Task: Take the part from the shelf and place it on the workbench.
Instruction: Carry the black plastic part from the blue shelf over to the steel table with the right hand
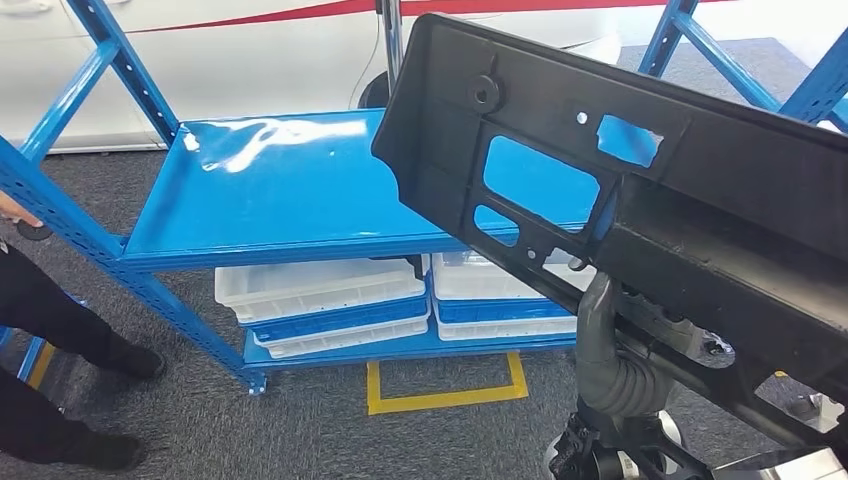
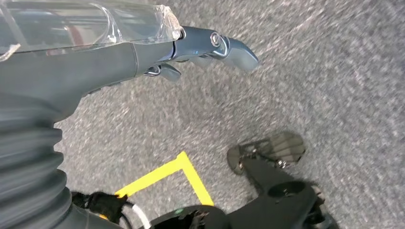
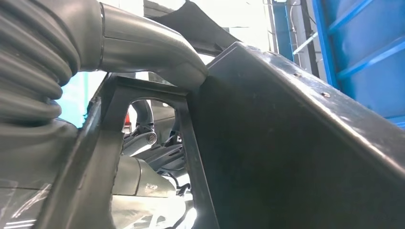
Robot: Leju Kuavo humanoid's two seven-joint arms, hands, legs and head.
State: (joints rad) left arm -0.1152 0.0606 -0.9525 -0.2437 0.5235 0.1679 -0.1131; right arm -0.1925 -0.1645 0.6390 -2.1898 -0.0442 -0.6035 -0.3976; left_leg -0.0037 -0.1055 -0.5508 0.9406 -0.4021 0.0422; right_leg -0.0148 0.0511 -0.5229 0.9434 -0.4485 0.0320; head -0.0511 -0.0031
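I have the black plastic part (image 1: 640,190) off the blue shelf (image 1: 270,190) and up in the air, close in front of the head camera. It is a long moulded panel with cut-out windows, and its long axis runs on a slant from the upper middle of the head view down toward the lower right, so the far end sits higher than the near end.

My right hand (image 3: 143,47) is the one carrying it. In the right wrist view the thick grey thumb lies over the top edge of the panel, right where a rib meets the flat face, and the rest of that hand is behind the plastic. I judge the grip firm enough to hold the weight, though I cannot see how the other fingers lie. In the head view the right forearm comes up under the panel's lower edge.

My left hand (image 2: 205,47) hangs down at my side over the grey carpet, well apart from the part. Its fingers are stretched out and apart, with nothing in them.

The shelf's top deck is bare blue metal, and white plastic bins (image 1: 320,290) sit on the deck below. A person in dark trousers (image 1: 50,320) stands just beside the shelf's left post.

The counter is not in any of my views, so my next job is turning toward it. What matters is that slanted long axis: the high far end could clip the shelf uprights as I swing round.
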